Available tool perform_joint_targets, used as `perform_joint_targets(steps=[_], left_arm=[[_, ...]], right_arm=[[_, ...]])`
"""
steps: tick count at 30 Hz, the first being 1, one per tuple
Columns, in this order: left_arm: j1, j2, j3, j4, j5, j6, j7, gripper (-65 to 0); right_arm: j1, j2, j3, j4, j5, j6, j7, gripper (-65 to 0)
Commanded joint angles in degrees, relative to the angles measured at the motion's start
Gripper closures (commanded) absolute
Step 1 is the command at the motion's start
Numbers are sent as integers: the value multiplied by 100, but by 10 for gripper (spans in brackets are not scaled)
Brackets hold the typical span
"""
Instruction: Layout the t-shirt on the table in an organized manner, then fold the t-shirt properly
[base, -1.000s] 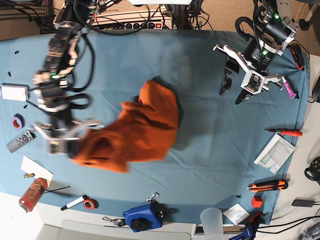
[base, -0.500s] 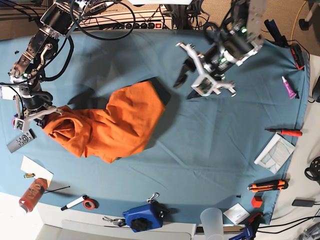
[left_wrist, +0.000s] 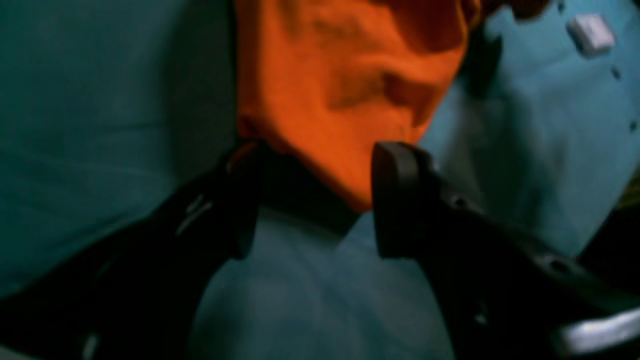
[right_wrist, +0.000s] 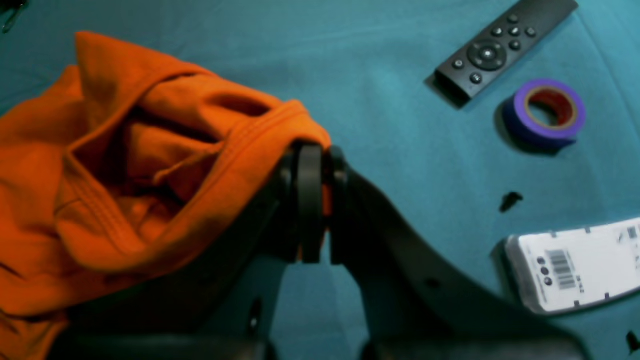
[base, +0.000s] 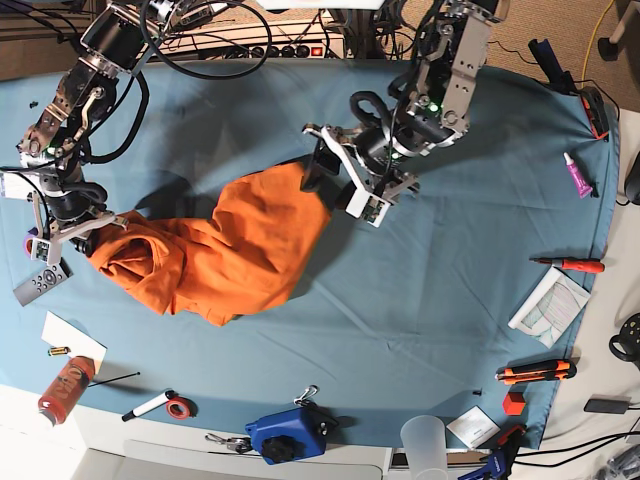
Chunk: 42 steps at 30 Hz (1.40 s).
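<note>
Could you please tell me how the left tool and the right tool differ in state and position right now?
The left tool stands open, its jaws either side of a t-shirt corner; the right tool is shut on the t-shirt. In the base view the left tool sits at the shirt's upper-right end, the right tool at its left end. Both work over the table.

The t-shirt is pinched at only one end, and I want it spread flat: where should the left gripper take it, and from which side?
Probably the free corner of the t-shirt that points between the open left gripper fingers. It lies flat at the far end from the right gripper, which is shut on the bunched hem. Come from the bare table side, fingers straddling that corner.
</note>
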Motion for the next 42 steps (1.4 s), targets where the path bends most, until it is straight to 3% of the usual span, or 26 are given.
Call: perform_joint_targets(steps=[1,9,14,16,19,21,25,29,32,36,39,42], left_arm=[[-85,39,-7,15,-127,22,-81,-361],[-382,380,-7,-861,-562,-24,-76,-361],[-605,588,-7,-1163,-940,-256,227,-348],[-623,632,-11,-1163,-914,-166,234,-272],[-627,647,-13,-1150,-898,227,295,-34],[-625,647,-13,-1078,-678,258,505,0],[-625,645,-87,-470,-251,258,1080,0],[-623,601,-533,645,107,258,1572,0],[-535,321,-975,1351,142,236,1572,0],[-166,-76,-1672,2009,85,146,1569,0],[186,-295,-2247,2479,-330,76,1521,0],[391,-494,-2682,2830,-590,-201,1287,0]], right_arm=[[96,96,15,107,46,-2,109,0],[98,96,15,107,50,-2,61,0],[96,96,15,107,48,0,57,0],[96,98,15,107,48,2,57,0],[98,129,13,107,55,92,83,0],[101,212,11,107,120,326,151,0],[114,511,11,107,785,741,177,0],[199,839,24,107,1499,772,181,0],[363,938,140,107,2111,999,-2,0],[555,951,435,107,3418,1682,-496,0],[625,949,625,109,4323,1682,-876,0],[706,938,651,107,4371,1682,-916,0]])
